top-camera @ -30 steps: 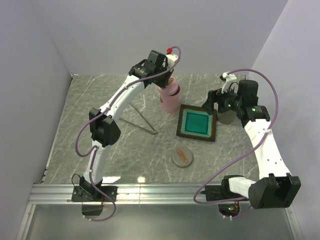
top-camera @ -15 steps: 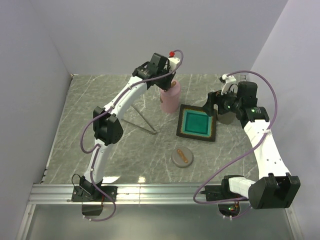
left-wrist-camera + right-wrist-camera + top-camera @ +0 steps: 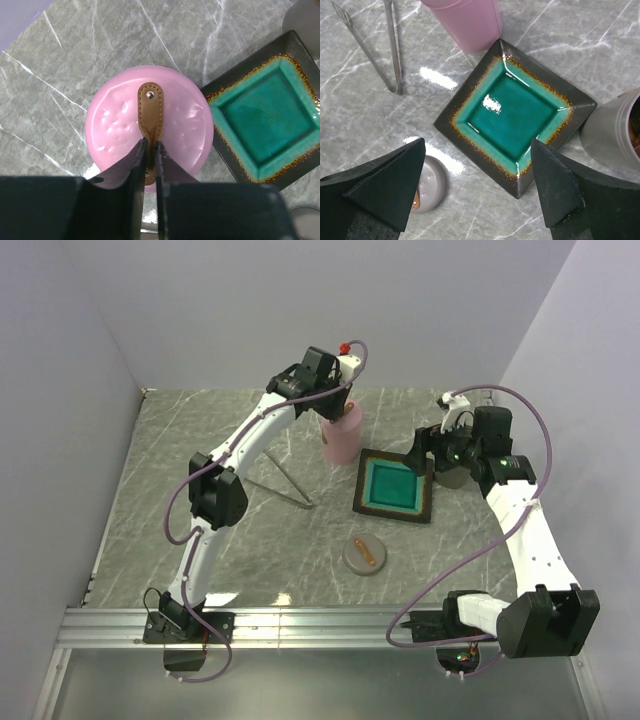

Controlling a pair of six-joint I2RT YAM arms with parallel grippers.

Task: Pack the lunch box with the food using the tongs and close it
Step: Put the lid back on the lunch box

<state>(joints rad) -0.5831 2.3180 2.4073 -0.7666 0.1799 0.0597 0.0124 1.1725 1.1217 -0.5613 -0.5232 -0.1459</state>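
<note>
While the tongs lie left of the empty tray, packing is judged done. Left gripper almost closed about the strap of the pink tub; hold cannot be told. Right gripper wide open, empty.

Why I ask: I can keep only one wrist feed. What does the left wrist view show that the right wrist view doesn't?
Left wrist only: the left gripper pinching the brown tab on the pink lid. Right wrist only: the tongs and the open right gripper. Both: the pink container, the teal tray, the marble table.
</note>
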